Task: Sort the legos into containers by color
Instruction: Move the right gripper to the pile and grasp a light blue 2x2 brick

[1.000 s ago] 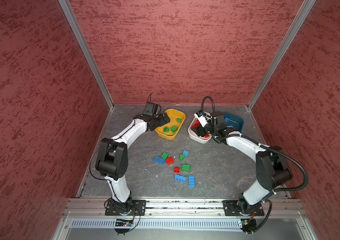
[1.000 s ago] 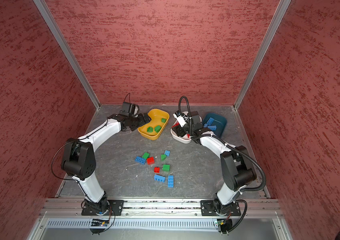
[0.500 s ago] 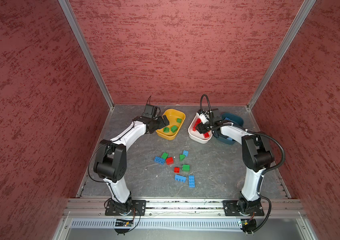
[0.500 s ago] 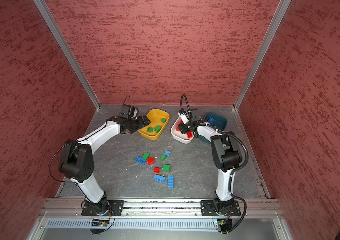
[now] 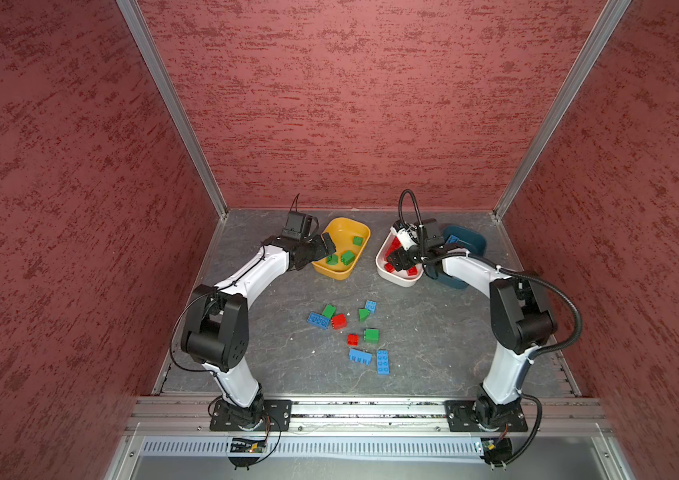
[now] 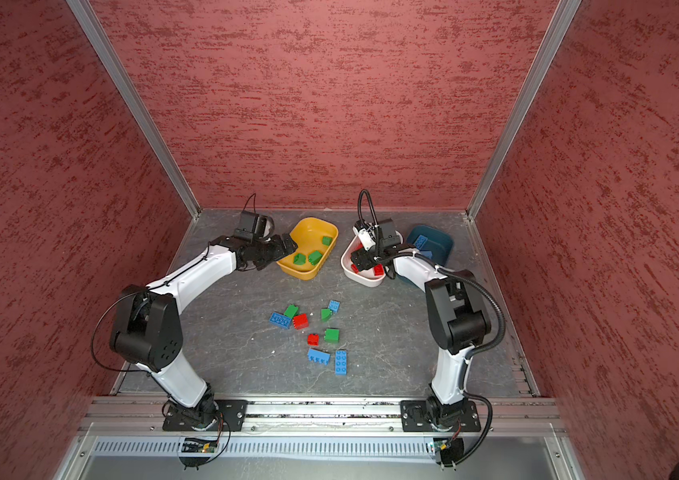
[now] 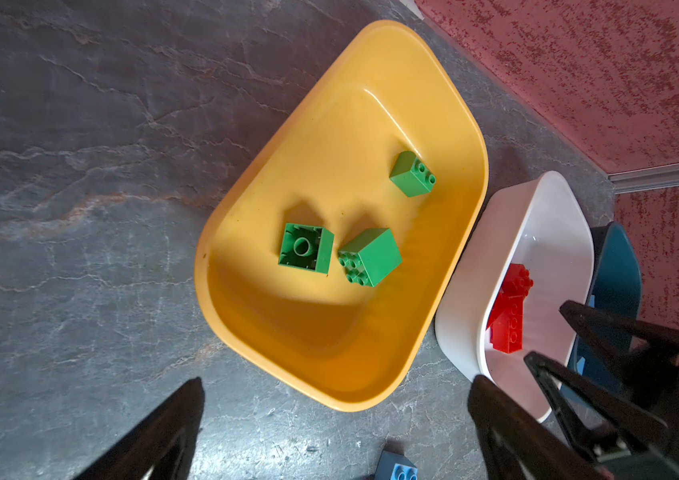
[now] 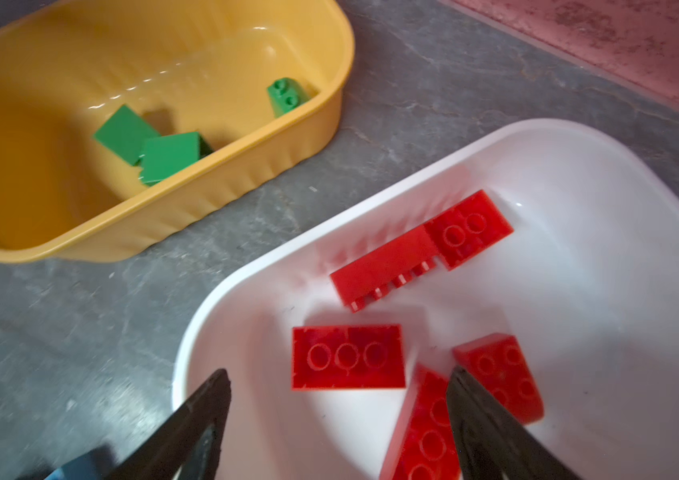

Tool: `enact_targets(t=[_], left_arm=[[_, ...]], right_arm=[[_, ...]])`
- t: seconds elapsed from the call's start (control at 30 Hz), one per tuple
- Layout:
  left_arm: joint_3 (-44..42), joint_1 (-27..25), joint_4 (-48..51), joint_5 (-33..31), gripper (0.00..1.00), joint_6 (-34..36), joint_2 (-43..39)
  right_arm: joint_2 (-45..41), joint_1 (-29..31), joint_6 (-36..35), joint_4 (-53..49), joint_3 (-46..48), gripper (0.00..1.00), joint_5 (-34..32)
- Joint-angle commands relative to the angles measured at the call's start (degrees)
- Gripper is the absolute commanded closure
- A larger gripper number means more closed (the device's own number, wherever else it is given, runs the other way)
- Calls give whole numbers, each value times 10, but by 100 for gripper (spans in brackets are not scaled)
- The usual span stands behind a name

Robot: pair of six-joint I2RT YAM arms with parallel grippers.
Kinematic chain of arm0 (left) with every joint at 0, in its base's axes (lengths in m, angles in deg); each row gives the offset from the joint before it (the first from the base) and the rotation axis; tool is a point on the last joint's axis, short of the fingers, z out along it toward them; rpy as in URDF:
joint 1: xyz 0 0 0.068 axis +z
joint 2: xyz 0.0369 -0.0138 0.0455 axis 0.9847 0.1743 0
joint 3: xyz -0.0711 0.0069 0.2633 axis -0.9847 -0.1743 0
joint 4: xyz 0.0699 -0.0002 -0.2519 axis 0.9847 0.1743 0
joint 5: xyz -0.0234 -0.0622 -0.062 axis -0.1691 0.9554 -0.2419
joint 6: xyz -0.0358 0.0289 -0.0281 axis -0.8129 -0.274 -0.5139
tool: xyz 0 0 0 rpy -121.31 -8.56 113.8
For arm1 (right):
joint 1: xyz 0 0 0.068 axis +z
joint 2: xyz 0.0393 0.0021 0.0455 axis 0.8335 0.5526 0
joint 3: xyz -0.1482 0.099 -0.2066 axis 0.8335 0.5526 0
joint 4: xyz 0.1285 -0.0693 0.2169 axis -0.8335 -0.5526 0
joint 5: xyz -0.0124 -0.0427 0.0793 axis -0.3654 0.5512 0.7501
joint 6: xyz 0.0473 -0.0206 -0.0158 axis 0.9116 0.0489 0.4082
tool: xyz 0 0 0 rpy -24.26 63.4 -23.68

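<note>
The yellow container (image 5: 342, 235) (image 7: 371, 83) holds three green legos (image 7: 304, 247). My left gripper (image 5: 327, 245) (image 7: 337, 382) hangs open and empty at its near-left rim. My right gripper (image 5: 396, 262) (image 8: 339, 374) hovers open, low inside the white container (image 5: 402, 282) (image 8: 599, 249). Several red legos (image 8: 348, 357) lie below it, one (image 8: 425, 428) right beside a finger. The dark teal container (image 5: 475, 241) behind my right arm holds blue legos (image 5: 452, 239). Loose legos lie mid-floor, among them a red one (image 5: 339, 321), a green one (image 5: 371, 335) and a blue one (image 5: 382, 361).
The three containers stand in a row near the back wall, the white one touching the teal one. Red textured walls enclose the grey floor (image 5: 433, 332) on three sides. A metal rail (image 5: 371, 409) carries both arm bases at the front. A blue lego (image 7: 398, 467) lies below my left gripper.
My right gripper's jaws have spread wider over the white container, and that arm's elbow has shifted. The left arm has hardly moved.
</note>
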Motion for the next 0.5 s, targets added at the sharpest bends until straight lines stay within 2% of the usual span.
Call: enact_targets(t=[0.0, 0.27, 0.33, 0.47], left_arm=[[-2, 1, -5, -7, 1, -3, -12], [-3, 2, -13, -12, 1, -6, -10], [-2, 2, -15, -11, 1, -7, -9], [0, 2, -15, -8, 1, -10, -4]], right_arm=[[-55, 26, -27, 38, 51, 19, 45], [-139, 105, -134, 43, 175, 25, 54], [-143, 114, -151, 44, 193, 26, 55], [-118, 126, -169, 14, 182, 33, 64]])
